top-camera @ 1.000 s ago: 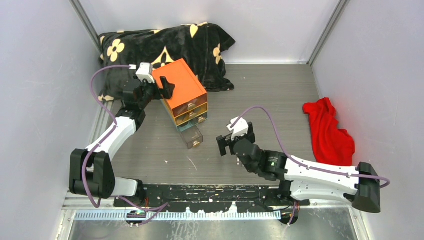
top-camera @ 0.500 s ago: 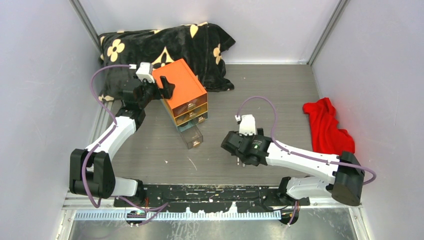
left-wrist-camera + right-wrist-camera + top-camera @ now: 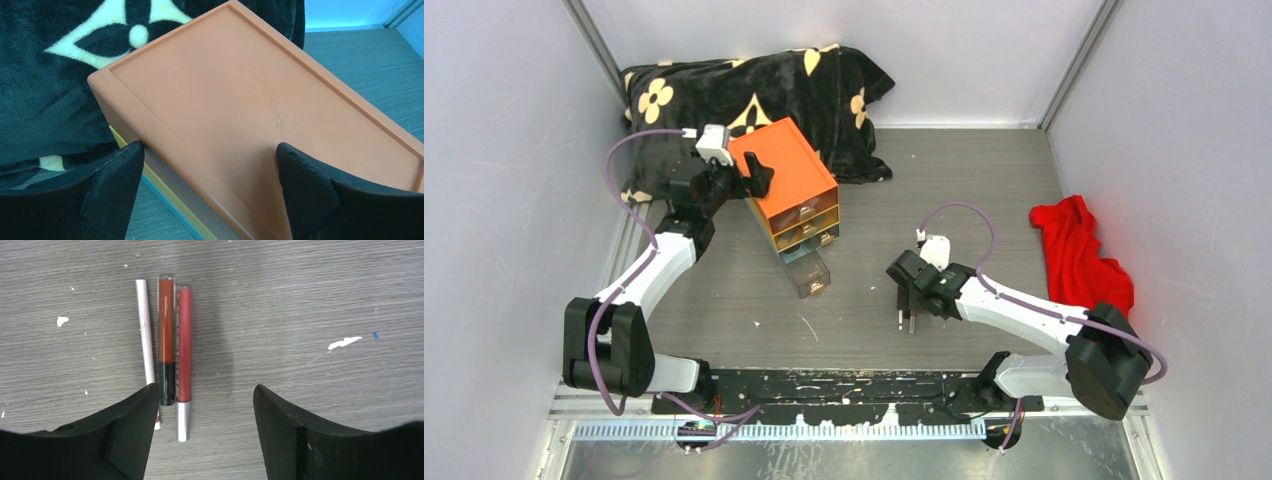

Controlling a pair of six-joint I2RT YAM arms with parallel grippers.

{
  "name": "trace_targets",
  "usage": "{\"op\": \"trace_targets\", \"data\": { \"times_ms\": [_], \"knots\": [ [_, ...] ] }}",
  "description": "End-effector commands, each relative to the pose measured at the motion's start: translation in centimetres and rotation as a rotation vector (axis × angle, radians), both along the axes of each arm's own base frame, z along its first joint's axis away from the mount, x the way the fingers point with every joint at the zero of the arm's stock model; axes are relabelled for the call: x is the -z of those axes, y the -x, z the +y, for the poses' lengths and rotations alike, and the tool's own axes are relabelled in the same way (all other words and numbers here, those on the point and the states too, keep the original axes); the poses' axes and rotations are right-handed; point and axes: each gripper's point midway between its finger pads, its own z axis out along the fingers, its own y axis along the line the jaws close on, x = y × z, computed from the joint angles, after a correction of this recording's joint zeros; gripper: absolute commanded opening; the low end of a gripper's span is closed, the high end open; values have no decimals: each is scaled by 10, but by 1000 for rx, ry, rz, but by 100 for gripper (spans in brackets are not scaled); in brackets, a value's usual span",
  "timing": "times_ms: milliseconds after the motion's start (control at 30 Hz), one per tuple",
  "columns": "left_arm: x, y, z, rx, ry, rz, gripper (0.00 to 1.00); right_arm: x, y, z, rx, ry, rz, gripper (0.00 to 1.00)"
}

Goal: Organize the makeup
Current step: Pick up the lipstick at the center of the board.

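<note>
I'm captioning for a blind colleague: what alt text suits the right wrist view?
A white pencil, a brown tube and a red stick lie side by side on a grey table. The open right gripper hangs above them.

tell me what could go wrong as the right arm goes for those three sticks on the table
The white pencil, brown tube and red tube lie close side by side, so the open right end effector may pinch more than one or flick one away. They also sit off centre, near one finger: that finger may come down on the pencil rather than beside it.
</note>
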Motion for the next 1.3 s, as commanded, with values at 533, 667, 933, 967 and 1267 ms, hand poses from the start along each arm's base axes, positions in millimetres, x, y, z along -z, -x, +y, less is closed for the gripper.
{"op": "trace_targets", "data": {
  "times_ms": [533, 667, 933, 967, 1267],
  "knots": [
    [88, 34, -23, 150, -49, 281, 100, 21, -23, 3, -17, -31, 5, 68],
    [89, 35, -23, 150, -53, 283, 100, 27, -23, 0, -18, -20, 19, 66],
    [91, 35, -23, 147, -56, 286, 100, 35, -23, -2, -18, -21, 36, 56],
    [91, 35, -22, 146, -56, 286, 100, 37, -23, -2, -19, -20, 39, 55],
    [92, 35, -22, 147, -58, 287, 100, 49, -22, 2, -36, -18, 72, 39]
  ]
}}
